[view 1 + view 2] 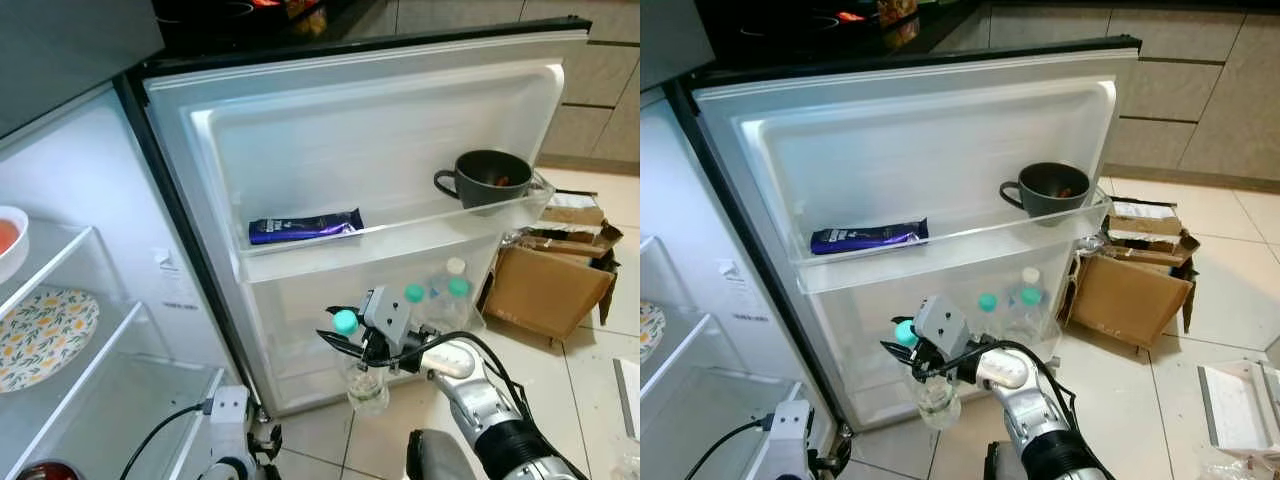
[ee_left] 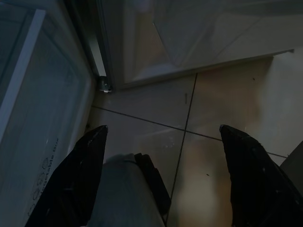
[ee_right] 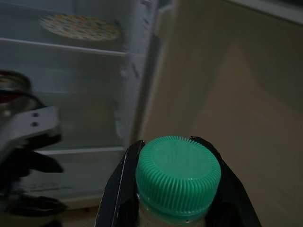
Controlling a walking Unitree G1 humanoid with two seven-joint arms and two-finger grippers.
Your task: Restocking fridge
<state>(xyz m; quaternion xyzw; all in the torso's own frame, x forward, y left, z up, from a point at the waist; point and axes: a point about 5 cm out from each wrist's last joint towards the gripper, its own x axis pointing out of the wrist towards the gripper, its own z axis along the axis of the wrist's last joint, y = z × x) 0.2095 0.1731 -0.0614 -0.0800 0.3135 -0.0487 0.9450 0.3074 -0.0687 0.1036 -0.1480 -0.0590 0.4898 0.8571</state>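
Head cam: right gripper (image 1: 350,338) clamps a green-capped clear bottle (image 1: 366,385) by the neck, low centre, w/ fridge door (image 1: 400,130) at 12 o'clock.

L wrist: left gripper (image 2: 163,156) spread wide over floor tiles (image 2: 222,109).

R wrist: fingers (image 3: 120,189) pinch under cap (image 3: 178,172).

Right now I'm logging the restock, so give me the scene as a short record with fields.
right gripper: shut on bottle by its neck, in front of the open fridge door
bottle: clear, green cap, hanging upright
left gripper: fingers open, low over the floor tiles
upper door shelf: dark mug, blue packet
lower door shelf: more bottles
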